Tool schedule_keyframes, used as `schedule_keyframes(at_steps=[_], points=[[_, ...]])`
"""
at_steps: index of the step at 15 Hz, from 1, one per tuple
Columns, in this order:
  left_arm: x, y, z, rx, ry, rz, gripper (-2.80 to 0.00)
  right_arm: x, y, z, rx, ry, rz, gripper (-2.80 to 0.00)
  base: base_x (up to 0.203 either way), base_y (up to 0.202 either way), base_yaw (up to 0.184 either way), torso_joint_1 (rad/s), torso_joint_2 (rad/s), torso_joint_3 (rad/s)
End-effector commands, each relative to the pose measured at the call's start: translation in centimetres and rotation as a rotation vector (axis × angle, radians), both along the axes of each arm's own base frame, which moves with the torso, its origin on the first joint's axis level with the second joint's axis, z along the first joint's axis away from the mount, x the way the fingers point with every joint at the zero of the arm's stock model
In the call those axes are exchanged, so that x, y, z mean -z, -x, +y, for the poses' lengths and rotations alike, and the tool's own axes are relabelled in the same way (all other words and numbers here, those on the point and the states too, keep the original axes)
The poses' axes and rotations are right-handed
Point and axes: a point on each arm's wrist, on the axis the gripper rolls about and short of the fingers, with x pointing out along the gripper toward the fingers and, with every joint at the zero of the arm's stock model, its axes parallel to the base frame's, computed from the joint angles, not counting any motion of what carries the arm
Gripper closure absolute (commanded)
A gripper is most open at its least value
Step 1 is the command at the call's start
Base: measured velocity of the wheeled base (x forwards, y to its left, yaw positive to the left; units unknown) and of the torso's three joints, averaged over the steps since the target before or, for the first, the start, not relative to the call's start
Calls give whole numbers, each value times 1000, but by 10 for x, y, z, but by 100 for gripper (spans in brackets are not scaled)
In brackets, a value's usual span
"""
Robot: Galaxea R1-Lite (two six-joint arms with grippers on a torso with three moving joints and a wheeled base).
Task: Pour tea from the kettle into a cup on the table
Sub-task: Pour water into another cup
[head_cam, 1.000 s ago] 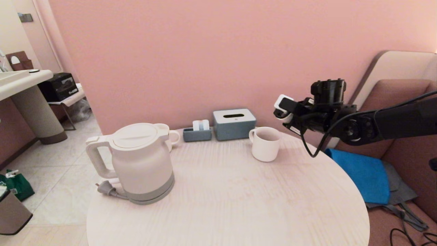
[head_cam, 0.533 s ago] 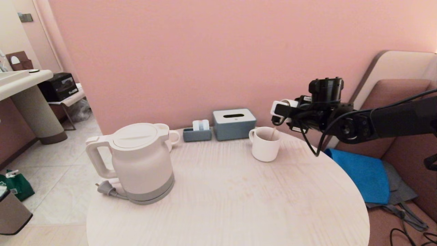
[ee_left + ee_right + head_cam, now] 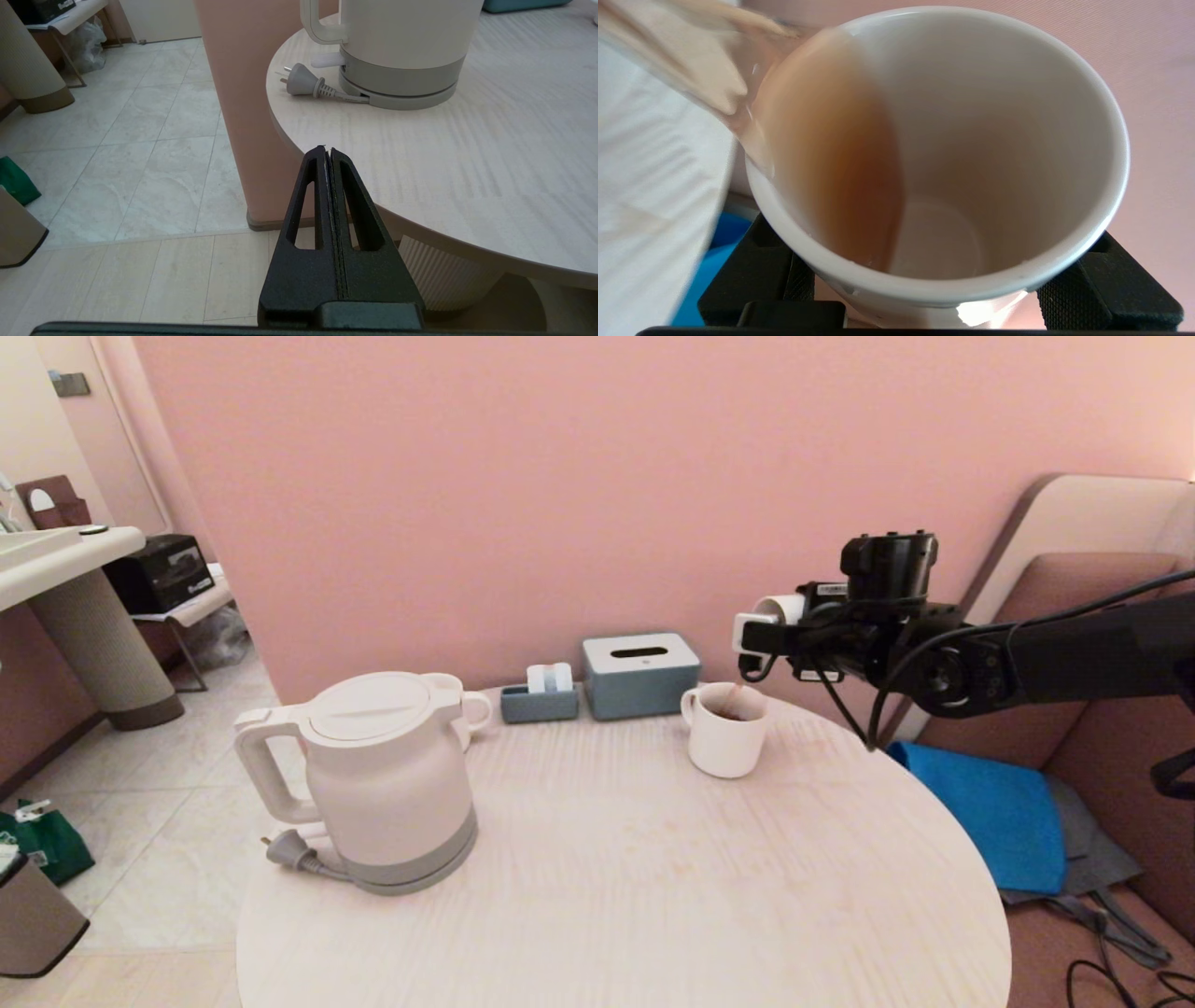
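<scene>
Two vessels matter. At left of frame the kettle [image 3: 387, 784] stands on the table [image 3: 607, 896]; the left gripper [image 3: 329, 154] idles off its edge, fingers pressed together. Right of centre, the mug [image 3: 726, 742] sits just below the cup [image 3: 758, 621], which is tipped near level, mouth leftward. The right gripper [image 3: 775, 637] clamps it, arm reaching in level from the right, tea [image 3: 840, 158] spilling out.

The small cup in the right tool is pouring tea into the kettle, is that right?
Not quite. The small cup in the right tool is pouring tea into the white mug, not the kettle, which stands apart with its lid on. The head view shows it.
</scene>
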Motion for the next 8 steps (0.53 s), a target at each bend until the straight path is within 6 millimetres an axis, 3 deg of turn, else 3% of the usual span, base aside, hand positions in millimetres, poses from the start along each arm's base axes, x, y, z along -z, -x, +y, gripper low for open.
schedule_keyframes(at_steps=[1,8], points=[[0,0,0,-1,-1,1,0,-2,-2,1,-8,36,-10,0,0,0,0,0,0,0],[0,0,0,-1,0,1,0,-13,-5,4,-25,197,-42,0,0,0,0,0,0,0]])
